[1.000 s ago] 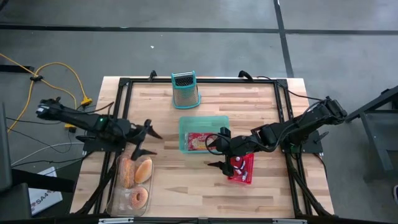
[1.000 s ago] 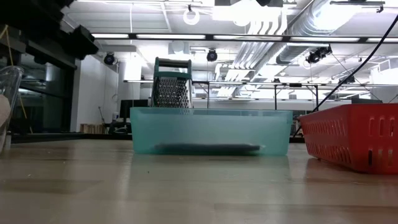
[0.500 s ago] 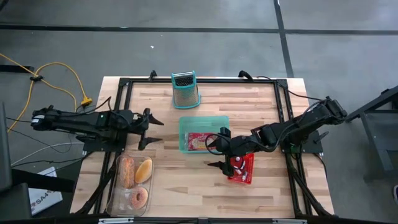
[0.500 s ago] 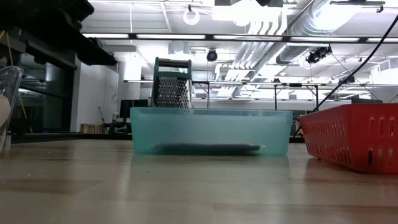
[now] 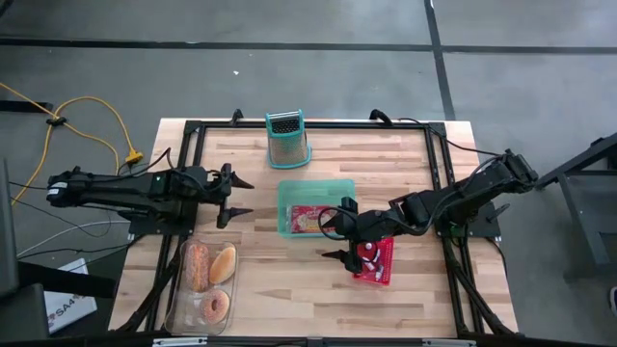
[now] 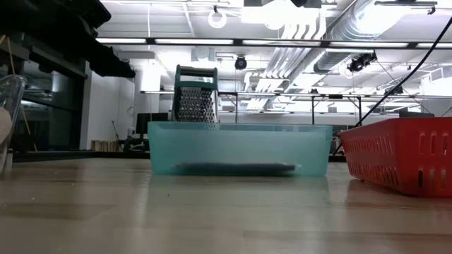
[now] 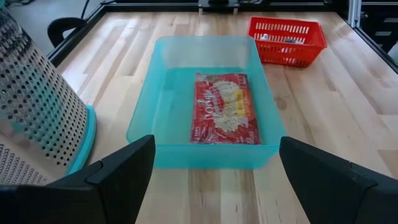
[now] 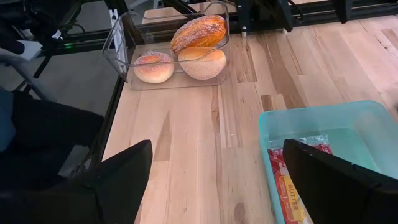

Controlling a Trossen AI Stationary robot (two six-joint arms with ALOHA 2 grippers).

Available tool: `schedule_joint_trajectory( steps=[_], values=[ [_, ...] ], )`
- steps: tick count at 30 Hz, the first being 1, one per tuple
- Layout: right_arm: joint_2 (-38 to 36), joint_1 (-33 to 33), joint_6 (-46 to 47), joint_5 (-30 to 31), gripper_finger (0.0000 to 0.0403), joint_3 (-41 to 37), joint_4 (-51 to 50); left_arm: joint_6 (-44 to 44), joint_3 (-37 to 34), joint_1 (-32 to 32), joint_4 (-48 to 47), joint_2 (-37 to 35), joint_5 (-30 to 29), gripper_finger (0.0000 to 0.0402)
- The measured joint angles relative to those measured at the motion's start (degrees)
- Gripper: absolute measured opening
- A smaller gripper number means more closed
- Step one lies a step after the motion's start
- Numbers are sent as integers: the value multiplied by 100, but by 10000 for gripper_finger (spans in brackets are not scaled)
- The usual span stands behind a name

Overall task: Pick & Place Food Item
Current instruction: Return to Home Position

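Note:
A red food packet (image 7: 222, 109) lies flat on the floor of the teal bin (image 5: 285, 198) at mid-table. Three pastries (image 8: 186, 50) lie in the clear tray (image 5: 181, 299) at the near left. My left gripper (image 5: 238, 197) hovers open left of the bin, pointing at it, nothing between its fingers. My right gripper (image 5: 331, 240) hangs open over the bin's near right corner, beside the red basket (image 5: 376, 265), pointing toward the tray; it holds nothing. The left arm (image 6: 70, 35) shows at the top left of the low view.
A metal grater (image 5: 287, 138) with a teal frame stands at the far edge behind the bin. The red basket holds a red-and-white item (image 5: 369, 253). A black frame (image 5: 193, 130) runs round the tabletop. Bare wood lies between tray and basket.
My left gripper has swung toward the table's far edge, away from above the pastry tray, and has turned until it faces the teal bin. It has stayed open.

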Motion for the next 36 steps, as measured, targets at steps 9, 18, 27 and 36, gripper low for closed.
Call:
schedule_joint_trajectory(
  steps=[9,18,27,36],
  values=[
    [0,0,0,2,350,1,0,1,0,0,2,0,0,336],
    [0,0,0,1,350,-1,0,1,0,0,71,0,-5,336],
    [1,0,0,2,350,0,0,150,0,-15,490,-303,-31,336],
    [0,0,0,2,350,1,0,131,-361,-15,594,-1179,-24,336]
  ],
)
